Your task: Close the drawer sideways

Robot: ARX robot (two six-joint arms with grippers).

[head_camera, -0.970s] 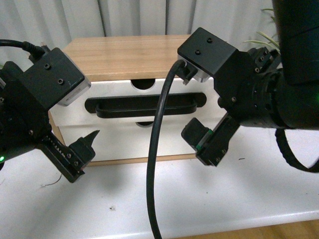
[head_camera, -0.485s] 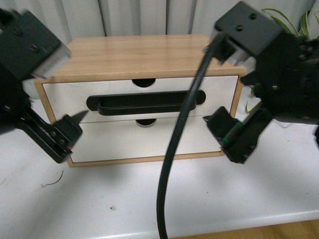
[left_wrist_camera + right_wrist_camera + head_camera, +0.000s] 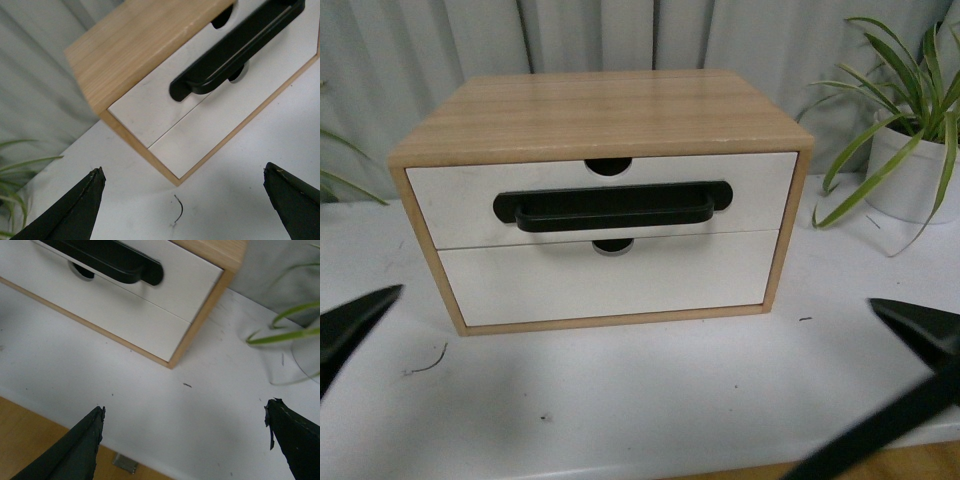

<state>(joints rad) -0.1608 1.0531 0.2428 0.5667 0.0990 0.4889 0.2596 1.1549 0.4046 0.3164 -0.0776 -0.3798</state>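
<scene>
The drawer (image 3: pixel 455 200) is the upper one in a wooden cabinet (image 3: pixel 600 110). It has a white front, a wide black bar handle (image 3: pixel 610 207) and a semicircular notch (image 3: pixel 609 165). Its front sits flush with the cabinet frame. The drawer also shows in the left wrist view (image 3: pixel 145 107) and the right wrist view (image 3: pixel 185 282). My left gripper (image 3: pixel 182 170) is open and empty, low in front of the cabinet's left corner. My right gripper (image 3: pixel 185 406) is open and empty, low off the cabinet's right corner. In the front view only one left fingertip (image 3: pixel 355 318) and one right fingertip (image 3: pixel 920 330) show.
A plain white drawer front (image 3: pixel 610 280) without a handle sits below. A potted plant (image 3: pixel 910 160) stands right of the cabinet. The white table (image 3: pixel 650 390) ends at a front edge near me. A small dark thread (image 3: pixel 428 362) lies on it.
The drawer went from sticking out to flush with the frame. Both arms then pulled back from the cabinet front, down and outward, until only fingertips show.
</scene>
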